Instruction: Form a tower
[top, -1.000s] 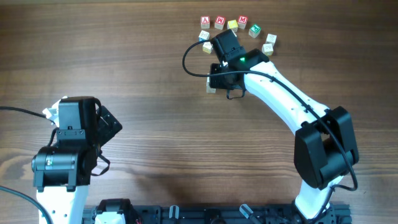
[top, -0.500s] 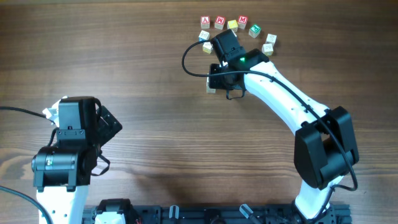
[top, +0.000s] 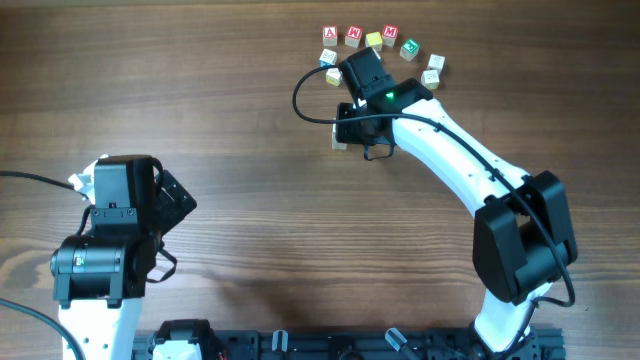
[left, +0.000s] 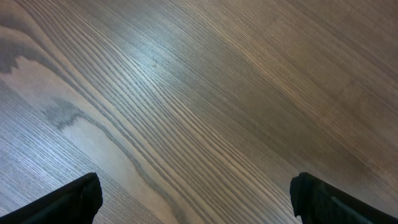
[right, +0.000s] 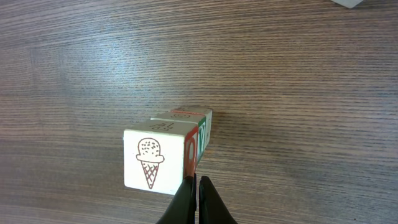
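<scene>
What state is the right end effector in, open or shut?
Shut. In the right wrist view the right end effector is closed to a point with no visible gap, beside the tower.

Dark wood-grain table (top: 200, 100) fills the overhead view. Upper centre-right of frame: loose letter cubes (top: 373, 40) in a rough arc, each flat on the tabletop w/ red, green & yellow faces up (a few partly hidden). Just below them, a stack of cubes (right: 163, 158) stands on the wood, ice-cream cone drawing on top.
</scene>
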